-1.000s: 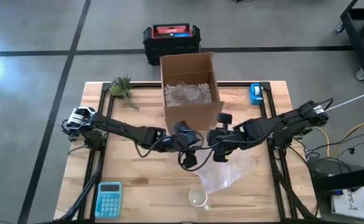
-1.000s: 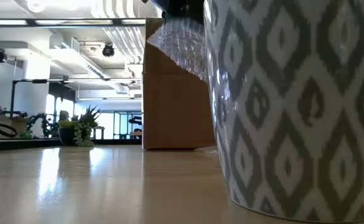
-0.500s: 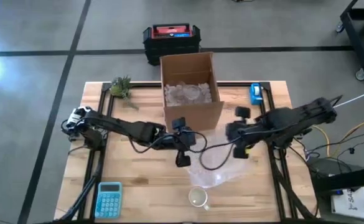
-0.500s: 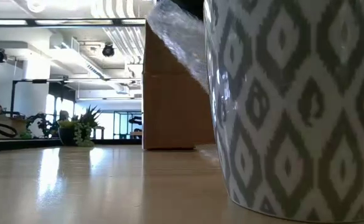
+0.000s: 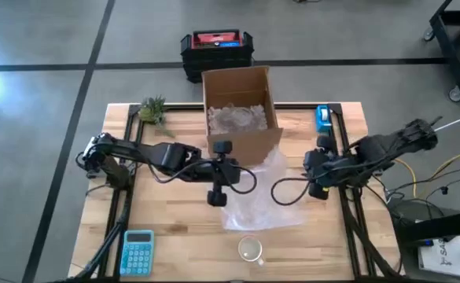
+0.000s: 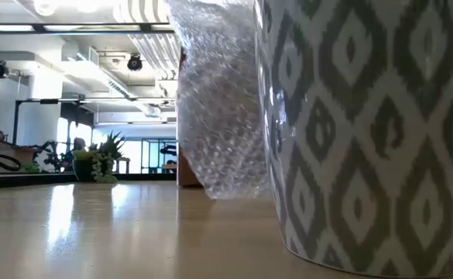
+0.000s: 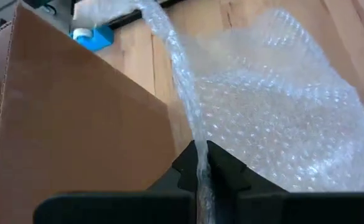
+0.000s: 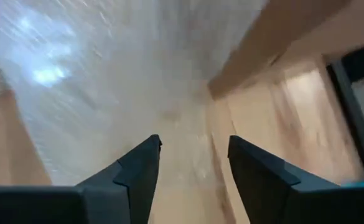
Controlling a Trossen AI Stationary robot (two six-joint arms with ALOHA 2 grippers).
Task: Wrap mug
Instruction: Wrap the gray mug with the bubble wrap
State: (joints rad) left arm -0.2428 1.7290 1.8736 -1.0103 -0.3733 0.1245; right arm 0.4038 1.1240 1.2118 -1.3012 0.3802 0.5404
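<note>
Left gripper (image 7: 201, 163) was clamped on the wrap's (image 5: 263, 196) edge, the sheet hanging soft and light over the surface (image 5: 174, 228) just in front of the box (image 5: 237, 94); an edge pinch looked right, since it would crumple anywhere else. Mug (image 5: 250, 249) stood near the front edge, just beyond the sheet: stiff, likely breakable, best taken by its wall. Left arm reached high across the middle; right gripper (image 8: 193, 163) hung open and empty beside the wrap.
</note>
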